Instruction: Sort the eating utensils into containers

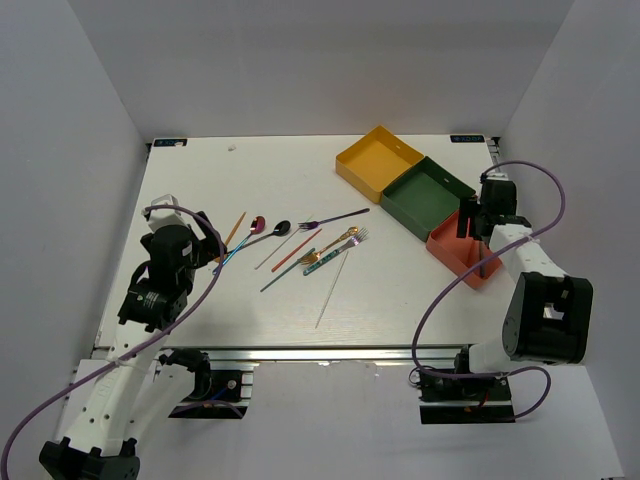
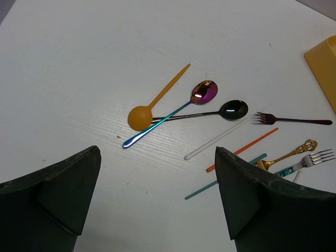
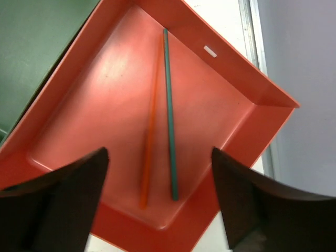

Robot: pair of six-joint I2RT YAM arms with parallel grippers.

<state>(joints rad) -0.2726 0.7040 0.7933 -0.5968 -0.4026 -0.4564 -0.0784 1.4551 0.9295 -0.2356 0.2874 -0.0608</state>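
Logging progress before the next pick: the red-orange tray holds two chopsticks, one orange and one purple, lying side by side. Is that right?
Not quite: no chopstick there is purple. The right wrist view shows the red-orange tray holding an orange chopstick and a teal chopstick, lying side by side.

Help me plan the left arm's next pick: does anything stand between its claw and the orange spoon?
The teal-handled spoon does, in part: its handle end lies partly between the open left claw and the orange spoon. One catch: the teal-handled spoon runs its handle against the orange bowl's edge, so a grasp there could catch both.
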